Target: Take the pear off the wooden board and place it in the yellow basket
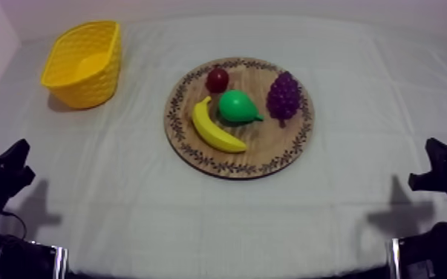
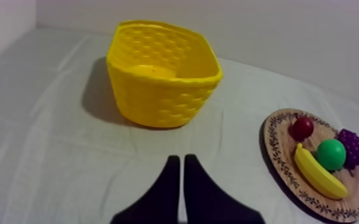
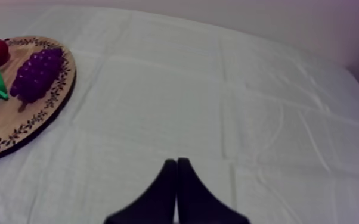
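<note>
At the near left edge of the bench (image 1: 330,222), my left jaws are closed flat together, a narrow black wedge with nothing between them and bare grey-white cloth ahead. In the left wrist view the yellow basket (image 2: 158,104) stands upright beyond them, nearly straight ahead, with open cloth between its woven wall and the jaw tips. I can see nothing inside it. The wooden board (image 2: 279,149) lies to the right of the basket, and the pear (image 2: 331,154) sits on it, well apart from these jaws.

At the near right edge, my right jaws are pressed together the same way and grip nothing. In the right wrist view the board lies off to their left across a wide stretch of cloth, so the pear is well apart from them too.

From the top view, my left arm (image 1: 0,178) and right arm (image 1: 445,171) sit low at either side, and the board lies between them near the middle of the bench. The pear lies close to the board's centre, on its side, its narrow end pointing toward the bunch of grapes (image 1: 284,95) on the right. The banana (image 1: 215,130) curves just beside it on the near left; I cannot tell whether they touch. The small red fruit (image 1: 217,79) sits just behind the pear, toward the far rim. The basket stands at the far left of the bench, well apart from the board.
</note>
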